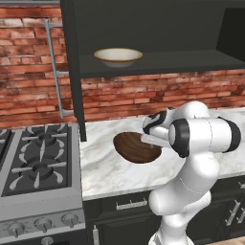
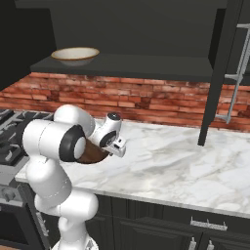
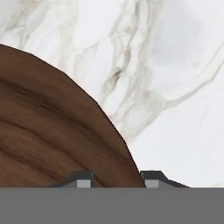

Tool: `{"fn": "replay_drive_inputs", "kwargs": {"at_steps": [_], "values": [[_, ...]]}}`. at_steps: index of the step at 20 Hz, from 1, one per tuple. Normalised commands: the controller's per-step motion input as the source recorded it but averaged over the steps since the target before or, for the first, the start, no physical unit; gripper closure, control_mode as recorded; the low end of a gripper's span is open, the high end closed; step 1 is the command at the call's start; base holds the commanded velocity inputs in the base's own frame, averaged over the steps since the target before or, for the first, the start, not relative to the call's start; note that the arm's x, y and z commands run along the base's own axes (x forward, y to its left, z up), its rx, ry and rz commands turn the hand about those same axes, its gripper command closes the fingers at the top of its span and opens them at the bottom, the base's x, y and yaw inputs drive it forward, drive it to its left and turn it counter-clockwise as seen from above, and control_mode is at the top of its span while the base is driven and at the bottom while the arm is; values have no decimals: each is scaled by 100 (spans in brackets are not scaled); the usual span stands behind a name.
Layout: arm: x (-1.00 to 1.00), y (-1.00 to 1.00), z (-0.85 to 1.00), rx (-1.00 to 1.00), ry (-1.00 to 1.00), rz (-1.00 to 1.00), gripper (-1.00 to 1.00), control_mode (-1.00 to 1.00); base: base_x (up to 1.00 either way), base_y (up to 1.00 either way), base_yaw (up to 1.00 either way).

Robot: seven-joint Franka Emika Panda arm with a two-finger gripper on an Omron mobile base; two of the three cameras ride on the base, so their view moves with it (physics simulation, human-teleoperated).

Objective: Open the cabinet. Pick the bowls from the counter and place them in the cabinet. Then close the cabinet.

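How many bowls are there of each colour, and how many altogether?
Cream bowl, on the cabinet shelf: 1
Dark brown bowl, on the counter at the gripper: 1
Total: 2

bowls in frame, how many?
2. Cream bowl sits on the open cabinet shelf; brown bowl is on the counter at the gripper. None seem hidden.

Gas stovetop (image 1: pixel 36 162) to my left w/ black grates, row of knobs (image 1: pixel 44 224) on its front edge. Red brick backsplash (image 1: pixel 143 93) behind. Dark drawers (image 2: pixel 195 222) low in front, short silver handle (image 1: pixel 130 205) on one. Stove corner also in right base view (image 2: pixel 12 132).
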Motion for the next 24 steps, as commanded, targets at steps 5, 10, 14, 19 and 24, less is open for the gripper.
{"fn": "replay_drive_inputs", "kwargs": {"at_steps": [5, 10, 14, 19, 24], "values": [[-1, 1, 3, 0, -1, 0, 100, -100, 0, 0, 0], [-29, -27, 51, 4, -12, -4, 100, -100, 0, 0, 0], [-30, -26, 49, 5, -8, -8, 100, -100, 0, 0, 0], [-29, -24, 34, 5, -1, -13, 100, -100, 0, 0, 0], [-40, -6, 43, 2, 0, -24, 100, -100, 0, 0, 0]]}}
